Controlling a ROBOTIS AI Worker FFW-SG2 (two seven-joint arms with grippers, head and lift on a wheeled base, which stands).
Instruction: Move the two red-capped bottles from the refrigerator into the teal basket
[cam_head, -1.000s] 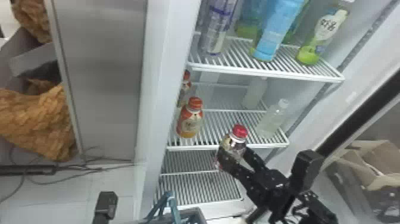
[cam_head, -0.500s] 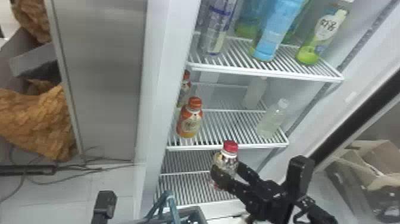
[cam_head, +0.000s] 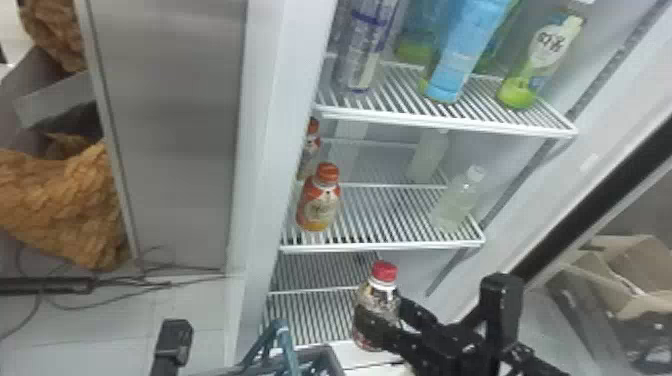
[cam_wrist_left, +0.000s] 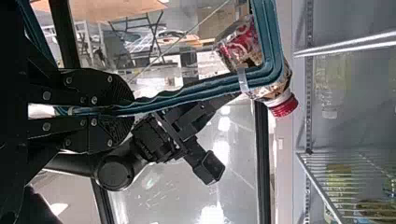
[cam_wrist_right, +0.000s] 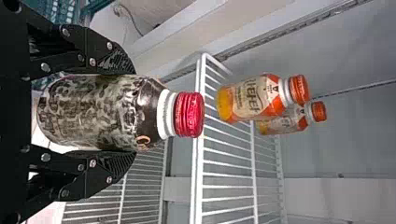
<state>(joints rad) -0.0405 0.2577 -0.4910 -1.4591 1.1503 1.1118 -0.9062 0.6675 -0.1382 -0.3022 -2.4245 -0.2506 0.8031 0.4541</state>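
White wire shelves (cam_head: 380, 245) are crossing the open refrigerator (cam_head: 262, 150), where orange-capped bottles (cam_head: 320, 205) are standing. Out in front of them, the right gripper (cam_wrist_right: 130, 112) is pinching a red-capped bottle (cam_head: 382, 295) around its body, cap up, outside the teal basket (cam_wrist_right: 58, 11). Meanwhile the left gripper (cam_wrist_left: 128, 111) is clamping the basket's handle (cam_wrist_left: 187, 92). That handle is likely posing the main danger: lowering the bottle too near it could be knocking the base against it, twisting the bottle loose or swinging the basket, which may be pivoting from that grip. Releasing early could be sending the bottle floorward. Where the second red-capped one is standing, I'm not managing to tell.
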